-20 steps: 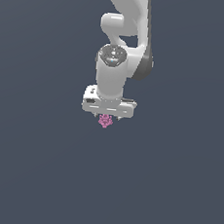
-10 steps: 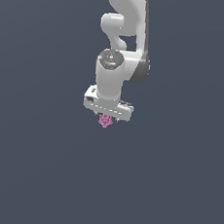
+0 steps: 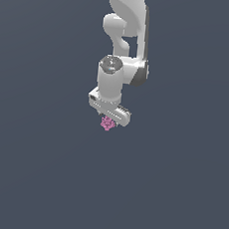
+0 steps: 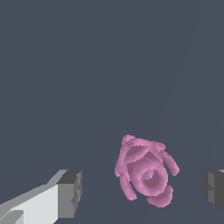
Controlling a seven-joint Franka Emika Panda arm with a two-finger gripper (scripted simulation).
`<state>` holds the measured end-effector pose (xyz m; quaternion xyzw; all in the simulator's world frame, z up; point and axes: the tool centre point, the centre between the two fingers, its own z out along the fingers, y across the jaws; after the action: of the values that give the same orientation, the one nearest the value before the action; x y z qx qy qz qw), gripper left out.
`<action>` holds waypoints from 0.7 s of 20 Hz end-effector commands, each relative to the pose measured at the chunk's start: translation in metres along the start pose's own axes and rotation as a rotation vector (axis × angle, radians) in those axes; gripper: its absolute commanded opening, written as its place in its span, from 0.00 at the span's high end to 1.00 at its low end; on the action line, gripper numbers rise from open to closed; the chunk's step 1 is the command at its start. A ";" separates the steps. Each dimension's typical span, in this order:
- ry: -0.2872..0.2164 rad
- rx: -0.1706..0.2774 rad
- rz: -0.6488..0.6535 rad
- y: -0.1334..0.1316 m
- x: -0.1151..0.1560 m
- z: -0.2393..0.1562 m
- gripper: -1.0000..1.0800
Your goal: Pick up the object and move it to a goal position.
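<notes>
Object (image 4: 146, 173) is seen in the wrist view as a pink-magenta knobbly lump with a ringed, rose-like face, sitting between the two dark finger pads (image 4: 72, 194). Jaws are spread: clear gaps are visible on both sides of the lump, with no contact at either pad. The lump is placed nearer the pad at the picture's edge than the other one, though still apart from it.

In the exterior view the object (image 3: 107, 123) is seen just under the gripper (image 3: 109, 117), partly covered by the white hand, with only its lower part visible. The white arm (image 3: 126, 32) is pointed straight down over it. A flat dark grey-blue bench (image 3: 178, 193) is seen all round.
</notes>
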<state>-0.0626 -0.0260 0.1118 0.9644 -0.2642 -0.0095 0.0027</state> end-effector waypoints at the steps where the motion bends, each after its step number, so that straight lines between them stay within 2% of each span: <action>1: 0.004 0.004 0.069 0.005 -0.004 0.006 0.04; 8: 0.012 0.010 0.199 0.014 -0.013 0.018 0.04; 14: 0.015 0.012 0.248 0.018 -0.017 0.022 0.04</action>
<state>-0.0856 -0.0329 0.0909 0.9264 -0.3765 -0.0007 0.0002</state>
